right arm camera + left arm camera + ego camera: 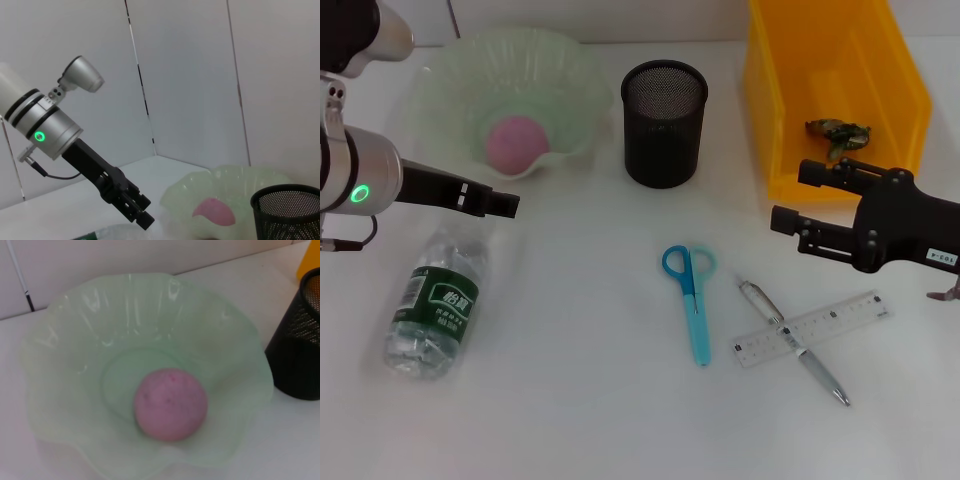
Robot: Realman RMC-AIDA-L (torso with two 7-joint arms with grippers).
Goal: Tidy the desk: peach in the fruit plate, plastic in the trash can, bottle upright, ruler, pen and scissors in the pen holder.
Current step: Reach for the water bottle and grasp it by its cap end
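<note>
The pink peach (pixel 516 142) (pixel 170 402) lies in the pale green fruit plate (pixel 570 90) (pixel 75 325). Crumpled plastic (pixel 838 132) sits in the yellow trash can (pixel 775 120). The bottle (pixel 438 300) lies on its side at the left. My left gripper (pixel 505 203) (pixel 142 212) hovers over the bottle's cap end, just in front of the plate. Blue scissors (pixel 692 300), the pen (pixel 795 340) and the clear ruler (pixel 840 320) crossing it lie flat in the middle. The black mesh pen holder (pixel 664 125) stands empty. My right gripper (pixel 788 196) is open beside the trash can.
The pen holder stands between the plate and the trash can, close to both. A white wall runs behind the desk. Bare white desk stretches along the front edge below the scissors and between the bottle and the scissors.
</note>
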